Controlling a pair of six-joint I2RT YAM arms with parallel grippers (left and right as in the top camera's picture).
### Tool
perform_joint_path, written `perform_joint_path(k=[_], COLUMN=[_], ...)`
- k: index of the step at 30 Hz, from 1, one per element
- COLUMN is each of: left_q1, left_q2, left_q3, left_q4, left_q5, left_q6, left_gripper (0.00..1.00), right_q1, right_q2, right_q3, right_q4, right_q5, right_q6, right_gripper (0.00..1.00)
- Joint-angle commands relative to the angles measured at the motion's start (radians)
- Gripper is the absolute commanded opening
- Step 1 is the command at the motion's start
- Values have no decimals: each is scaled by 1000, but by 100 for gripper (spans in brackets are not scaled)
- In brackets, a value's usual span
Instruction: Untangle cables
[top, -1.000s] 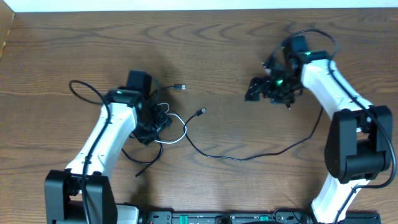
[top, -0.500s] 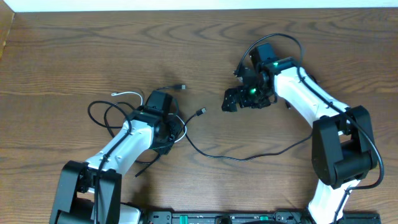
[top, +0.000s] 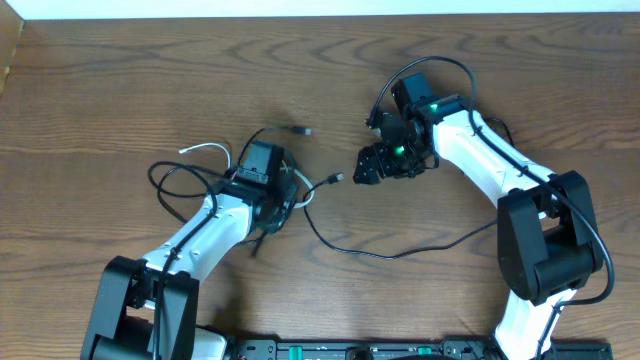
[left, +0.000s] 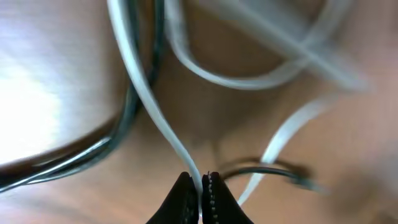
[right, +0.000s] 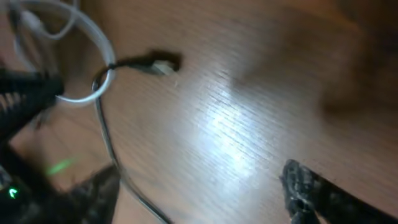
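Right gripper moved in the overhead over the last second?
Yes. The right gripper shifted left across the brown wooden table, away from its right edge.

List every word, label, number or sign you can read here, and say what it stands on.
None: no readable text in any view.
Equipment strip at the bottom of the overhead view: marks too small to read.
Right arm: a green light, no lettering visible.
Wrist views: blurred, showing only the white cable, the black cable and wood.
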Motion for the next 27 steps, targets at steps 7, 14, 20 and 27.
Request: perform_joint_path(k=[7, 14, 20, 27], left_q1=[90, 189, 187, 186], left_q2=[-138, -277, -284, -284], left_q3=[25, 24, 24, 24], left_q4=[218, 223, 151, 137], left_q5=[126, 126, 131, 149], left_q6=[8, 9, 98, 475], left_gripper=[7, 8, 7, 7], right_q1=[57, 87, 80, 109], right_q2=[8, 9, 9, 9], right_q3=[-7, -9, -11, -14], right_q4=[41, 169, 286, 313], right_q5=[-142, -45, -23, -24], right_q6=[-71, 90, 328, 594], right_gripper=[77, 81, 45, 37])
